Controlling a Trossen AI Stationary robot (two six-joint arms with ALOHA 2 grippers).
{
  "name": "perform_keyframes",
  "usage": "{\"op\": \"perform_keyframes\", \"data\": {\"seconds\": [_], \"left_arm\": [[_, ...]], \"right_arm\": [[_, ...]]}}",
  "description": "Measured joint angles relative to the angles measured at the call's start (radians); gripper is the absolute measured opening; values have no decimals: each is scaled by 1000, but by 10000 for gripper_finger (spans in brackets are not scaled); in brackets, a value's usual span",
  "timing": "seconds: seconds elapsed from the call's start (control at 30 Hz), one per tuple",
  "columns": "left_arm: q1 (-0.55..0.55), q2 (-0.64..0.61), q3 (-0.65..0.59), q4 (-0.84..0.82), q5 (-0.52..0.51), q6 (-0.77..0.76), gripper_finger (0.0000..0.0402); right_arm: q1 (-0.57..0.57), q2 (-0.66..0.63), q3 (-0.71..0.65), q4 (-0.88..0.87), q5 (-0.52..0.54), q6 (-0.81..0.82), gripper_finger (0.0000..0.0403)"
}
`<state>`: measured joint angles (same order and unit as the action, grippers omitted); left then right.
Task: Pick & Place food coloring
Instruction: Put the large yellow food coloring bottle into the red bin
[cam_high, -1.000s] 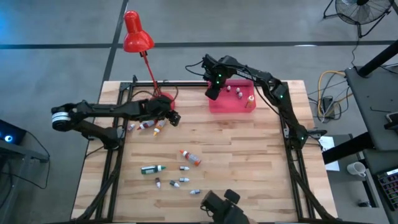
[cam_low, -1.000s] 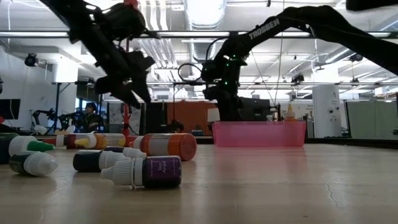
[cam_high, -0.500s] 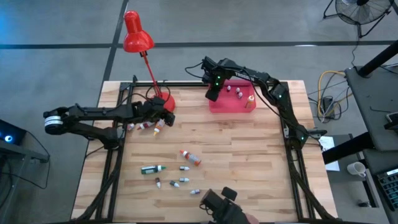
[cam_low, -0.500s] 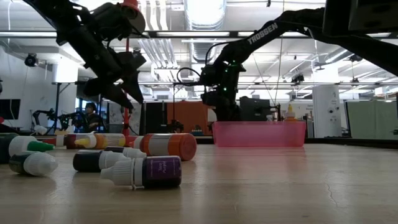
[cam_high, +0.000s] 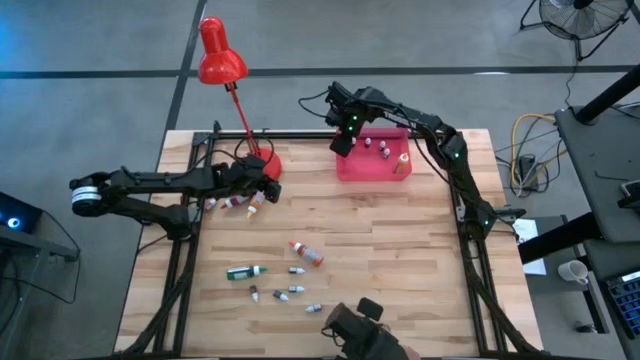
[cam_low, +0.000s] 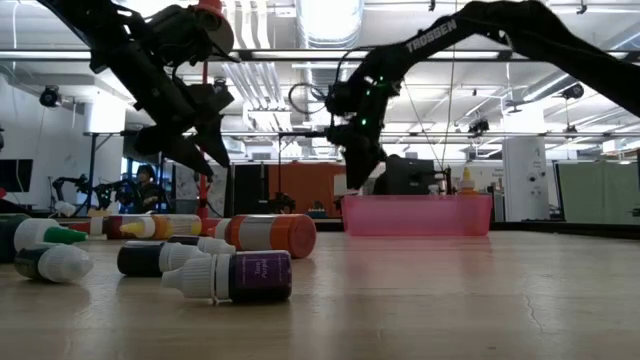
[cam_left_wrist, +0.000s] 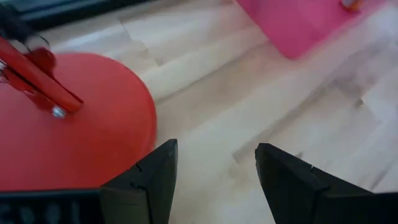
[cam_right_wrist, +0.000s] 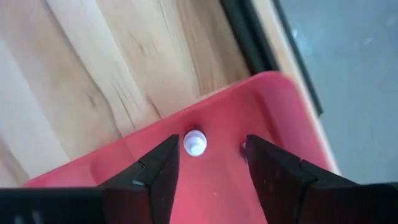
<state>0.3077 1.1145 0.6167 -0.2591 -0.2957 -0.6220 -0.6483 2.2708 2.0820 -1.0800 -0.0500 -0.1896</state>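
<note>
Right gripper over the tray corner, left gripper by the lamp base

Your right gripper (cam_high: 341, 146) is hovering above a corner of the pink rectangular plastic tray (cam_high: 372, 168), its jaws standing apart and holding nothing, with a small white-capped bottle (cam_right_wrist: 194, 142) sitting upright in the tray just below. Your left gripper (cam_high: 268, 186) is hanging with jaws apart beside the red desk lamp's round base (cam_left_wrist: 68, 134), above the nearest cluster of dropper bottles (cam_high: 240, 203); more bottles (cam_high: 290, 280) are lying scattered across the wooden worktop (cam_high: 400, 260). Lift the right gripper straight up so it clears the upright bottles.
</note>
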Motion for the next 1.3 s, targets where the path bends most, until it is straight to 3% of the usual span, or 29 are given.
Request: {"op": "perform_keyframes", "data": {"seconds": [0.2, 0.4, 0.57, 0.83, 0.97, 1.1, 1.3], "left_arm": [[-2, -3, 24, -208, 155, 13, 188], [-4, 0, 64, -544, 166, -183, 188], [-38, 0, 67, -643, 188, -299, 188], [-103, -3, 95, -780, 127, -419, 188], [-107, -3, 105, -755, 48, -437, 188], [-108, 12, 102, -648, 87, -403, 188], [-108, 111, 99, -614, 94, -392, 188]], "right_arm": [[8, -131, 3, -13, -39, -73, 182], [16, -237, -11, -10, -56, -42, 175], [17, -273, -26, -14, -55, -26, 174], [18, -261, -59, -51, -56, -34, 175], [26, -262, -97, -55, -62, -67, 174], [37, -262, -117, -69, -67, -77, 171], [46, -269, -140, -69, -67, -74, 171]]}}
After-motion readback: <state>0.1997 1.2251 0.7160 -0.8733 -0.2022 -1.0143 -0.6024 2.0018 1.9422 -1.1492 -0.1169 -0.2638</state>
